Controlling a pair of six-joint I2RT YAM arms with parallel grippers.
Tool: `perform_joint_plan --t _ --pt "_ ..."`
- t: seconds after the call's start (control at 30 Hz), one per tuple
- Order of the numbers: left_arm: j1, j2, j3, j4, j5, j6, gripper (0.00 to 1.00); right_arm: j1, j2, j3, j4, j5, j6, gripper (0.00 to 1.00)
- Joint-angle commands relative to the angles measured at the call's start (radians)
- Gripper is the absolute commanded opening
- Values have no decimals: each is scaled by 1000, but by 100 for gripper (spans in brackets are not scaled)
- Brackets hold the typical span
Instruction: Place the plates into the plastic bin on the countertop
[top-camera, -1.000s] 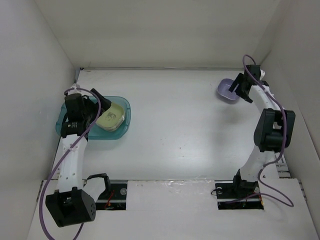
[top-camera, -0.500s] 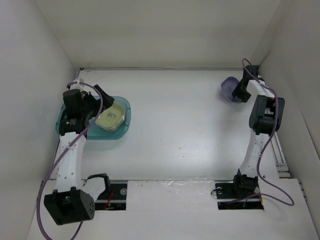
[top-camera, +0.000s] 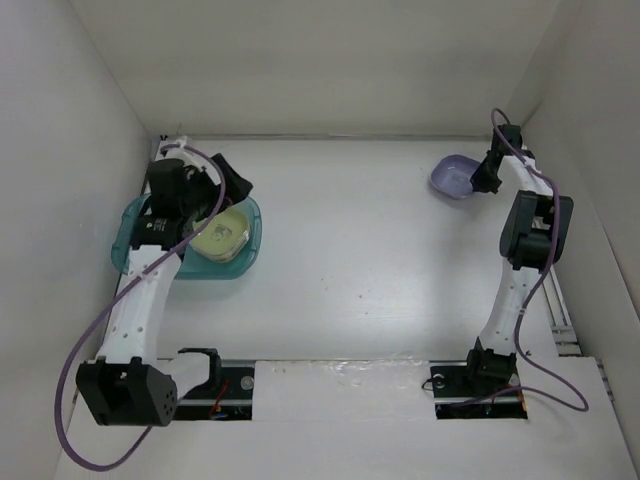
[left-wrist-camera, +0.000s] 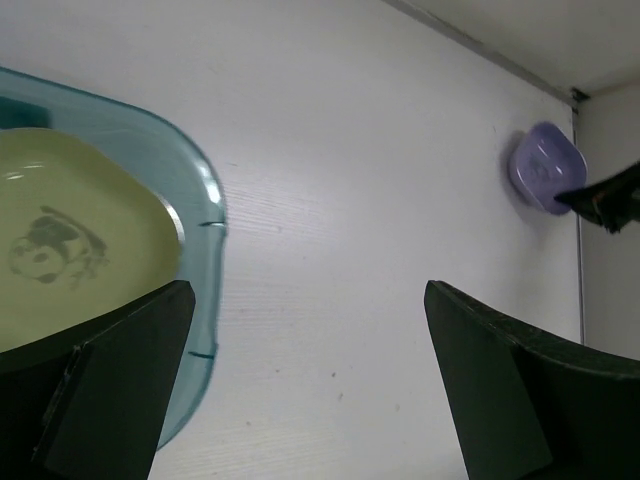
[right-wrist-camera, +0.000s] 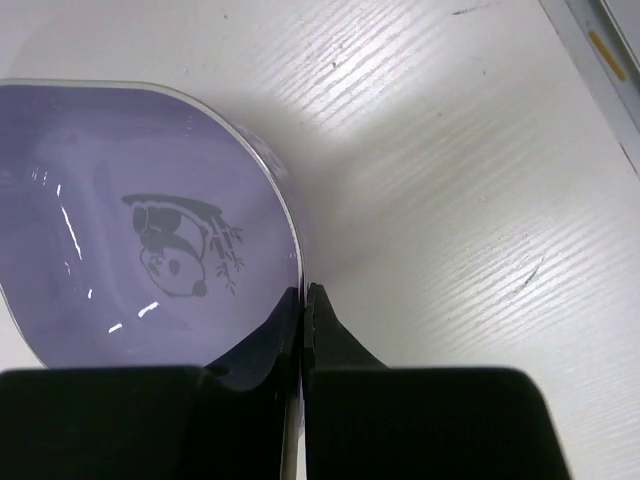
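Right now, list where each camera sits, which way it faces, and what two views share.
Top external: above and behind the bases, looking down on the white countertop, both arms, the translucent teal plastic bin and a small purple square dish.
Left wrist: above the bin's rim, facing across the countertop to the far right corner; the open left gripper frames it.
Right wrist: low, close on the purple dish; the right gripper is shut on its rim.
Shared: all three show the purple dish.

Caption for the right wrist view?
Right end effector pinching the purple plate by its rim, white countertop behind.
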Motion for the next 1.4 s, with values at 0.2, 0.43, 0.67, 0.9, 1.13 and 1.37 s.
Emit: perform_joint_plan --t 0.2,0.43,0.67,0.9,1.13,1.37 --pt "-441 262 254 43 -170 -68 100 168 -209 -156 39 33 -87 0" --pt "-625 516 442 6 -275 -56 100 382 -371 -258 76 -45 -170 0" --pt "-636 566 440 20 -360 -94 95 558 -540 -333 111 -59 -154 0" --pt "-636 589 399 20 -423 -103 71 693 -677 -324 111 -86 -145 0" --pt "-636 566 385 -1 -478 -126 0 718 -707 -314 111 -75 -145 0" --pt "-422 387 272 -2 -386 -146 0 664 -686 -345 99 -23 -145 63"
